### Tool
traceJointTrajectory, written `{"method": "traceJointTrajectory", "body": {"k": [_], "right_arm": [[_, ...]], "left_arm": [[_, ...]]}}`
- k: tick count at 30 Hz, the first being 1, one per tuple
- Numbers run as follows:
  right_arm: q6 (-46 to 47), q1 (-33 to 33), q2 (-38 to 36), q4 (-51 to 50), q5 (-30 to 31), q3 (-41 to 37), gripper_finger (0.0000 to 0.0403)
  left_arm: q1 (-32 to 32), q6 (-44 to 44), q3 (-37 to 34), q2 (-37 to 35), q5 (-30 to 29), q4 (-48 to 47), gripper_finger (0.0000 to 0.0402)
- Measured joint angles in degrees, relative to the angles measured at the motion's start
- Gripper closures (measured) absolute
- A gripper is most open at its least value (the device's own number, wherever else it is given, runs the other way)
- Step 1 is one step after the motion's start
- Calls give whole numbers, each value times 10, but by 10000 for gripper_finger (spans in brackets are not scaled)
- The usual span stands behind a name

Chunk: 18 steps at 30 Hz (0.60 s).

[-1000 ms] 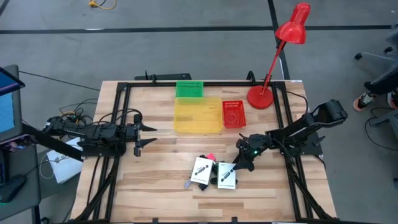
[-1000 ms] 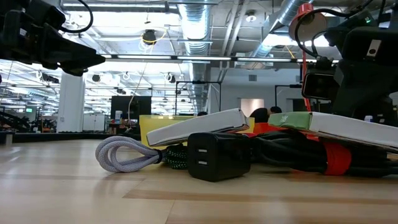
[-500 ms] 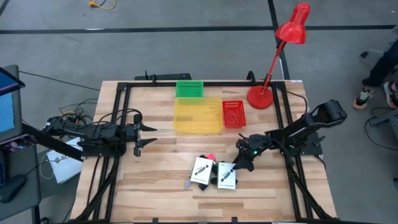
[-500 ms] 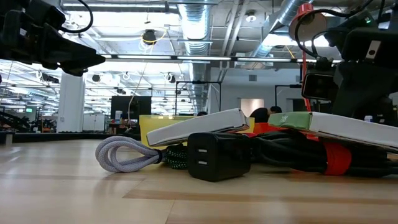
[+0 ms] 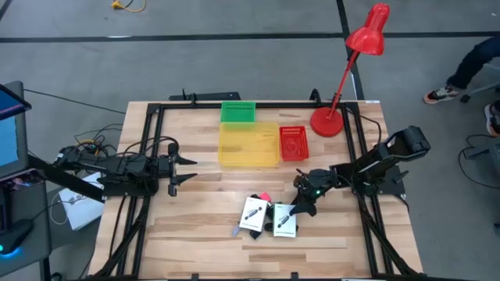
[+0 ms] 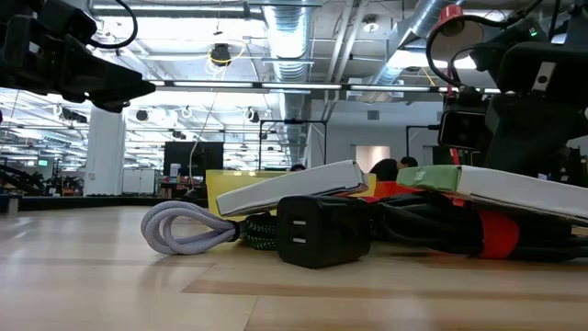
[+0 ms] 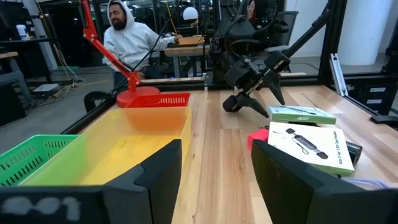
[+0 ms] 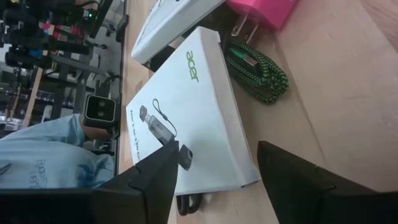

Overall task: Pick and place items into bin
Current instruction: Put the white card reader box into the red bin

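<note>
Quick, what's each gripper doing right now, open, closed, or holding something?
Left gripper: open, empty, waiting at the table's left.
Right gripper: open, holding nothing, over the white box.

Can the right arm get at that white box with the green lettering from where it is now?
Probably yes. The right gripper hangs just beside the white box, fingers open, and nothing lies between them. The box sits on top of the pile, over a black cable bundle, so its upper face is exposed.
</note>
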Motion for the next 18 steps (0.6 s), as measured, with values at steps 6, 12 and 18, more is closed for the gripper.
{"method": "traceJointTrajectory", "body": {"k": [6,12,18], "right_arm": [[1,0,0,0,0,0,209],[2,0,0,0,-2,0,228],[3,-1,0,0,-3,0,244]], "left_arm": [[0,3,0,0,0,0,217],[0,0,0,0,0,0,217],[0,0,0,0,0,0,217]]}}
